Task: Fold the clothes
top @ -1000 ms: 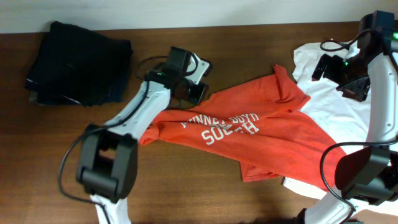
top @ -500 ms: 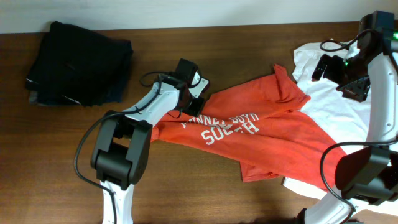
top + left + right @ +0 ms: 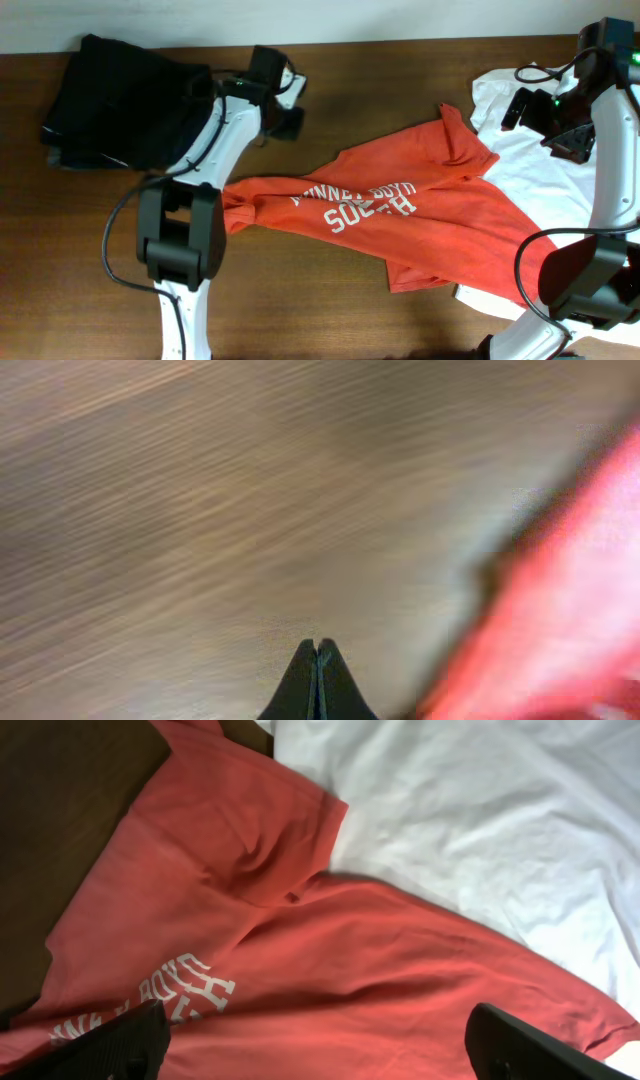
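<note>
One orange-red shirt (image 3: 440,220) lies apart from left hand (image 3: 291,122).

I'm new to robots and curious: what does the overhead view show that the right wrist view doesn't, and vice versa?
Only overhead: the dark folded pile and the left end effector, shut. Only right wrist: the right end effector from close, its fingers spread open. Both: the orange-red T-shirt lying over the white T-shirt.

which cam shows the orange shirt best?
Overhead: nearly the whole orange shirt shows, lettering included. Right wrist shows one sleeve and part of the lettering; left wrist only a blurred red edge.
</note>
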Controlling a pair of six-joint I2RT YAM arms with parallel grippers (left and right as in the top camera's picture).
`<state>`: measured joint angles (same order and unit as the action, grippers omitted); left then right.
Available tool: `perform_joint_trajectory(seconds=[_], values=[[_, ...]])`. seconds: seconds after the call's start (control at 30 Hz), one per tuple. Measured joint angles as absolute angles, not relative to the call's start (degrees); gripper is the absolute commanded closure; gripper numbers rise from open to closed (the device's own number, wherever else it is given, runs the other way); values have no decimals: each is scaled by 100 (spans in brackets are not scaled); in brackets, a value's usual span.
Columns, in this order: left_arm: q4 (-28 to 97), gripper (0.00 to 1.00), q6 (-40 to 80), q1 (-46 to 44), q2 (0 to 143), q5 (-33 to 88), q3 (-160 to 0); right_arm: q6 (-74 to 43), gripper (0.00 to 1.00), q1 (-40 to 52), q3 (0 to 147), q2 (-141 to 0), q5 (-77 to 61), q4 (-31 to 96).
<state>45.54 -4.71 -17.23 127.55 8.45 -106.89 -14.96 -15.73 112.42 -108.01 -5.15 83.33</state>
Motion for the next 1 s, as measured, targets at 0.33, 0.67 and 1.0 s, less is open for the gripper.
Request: perform_joint_trajectory(seconds=[0.33,0.67,1.0], values=[[4303,21,-775,-3253,13122,609,-10420,-1498,2,-1573,11238,-10801,-515,8337],[3465,79,-1004,-3201,13504,497,-10468,-1503,2,-1573,11238,-10801,-495,8337],[3253,81,-899,-1938,13635,132,-10652,-1498,2,-1573,11238,-10801,-495,8335]])
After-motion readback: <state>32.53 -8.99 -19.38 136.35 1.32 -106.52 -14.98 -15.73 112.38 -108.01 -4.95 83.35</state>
